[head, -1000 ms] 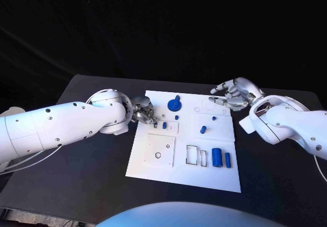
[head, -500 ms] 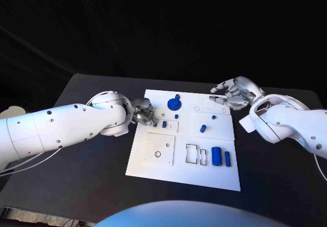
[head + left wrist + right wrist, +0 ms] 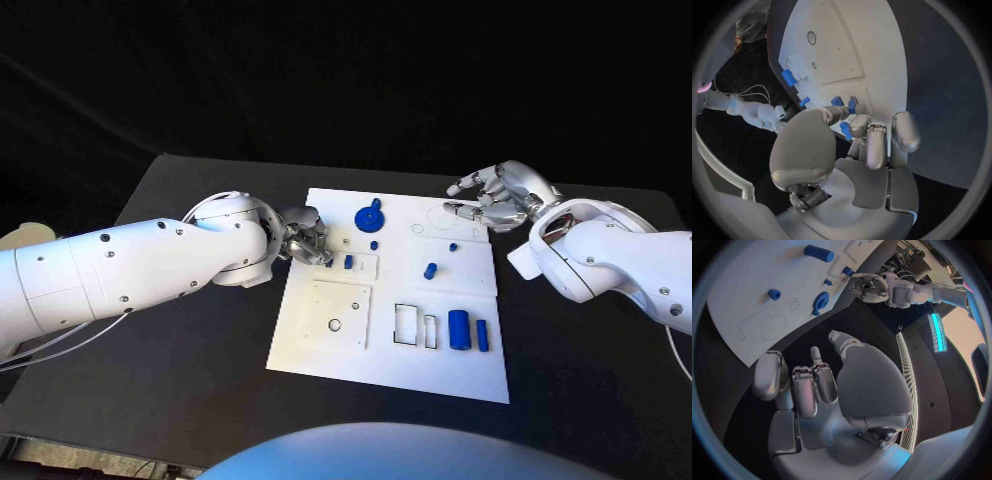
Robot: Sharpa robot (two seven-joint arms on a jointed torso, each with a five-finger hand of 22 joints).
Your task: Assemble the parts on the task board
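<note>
The white task board [image 3: 378, 335] is seen lying flat in the middle of the black surface [image 3: 173, 340]. Small blue parts are spread over it. A round blue part [image 3: 369, 218] with a little knob is found near the far edge. A short blue peg [image 3: 430, 271] is seen near the middle. A big blue cylinder [image 3: 459, 330] and a thin blue bar [image 3: 482, 336] are laid side by side toward the right edge of the board.

The left hand [image 3: 303, 240] is held at the left edge of the board. Its fingers [image 3: 877, 145] are curled in close together, right beside a small blue part [image 3: 846, 129]. Whether that part is pinched cannot be told.

The right hand [image 3: 498, 198] is held over the far right corner of the board. Its fingers [image 3: 806, 387] are bent a little and kept apart, and nothing is held in them.
</note>
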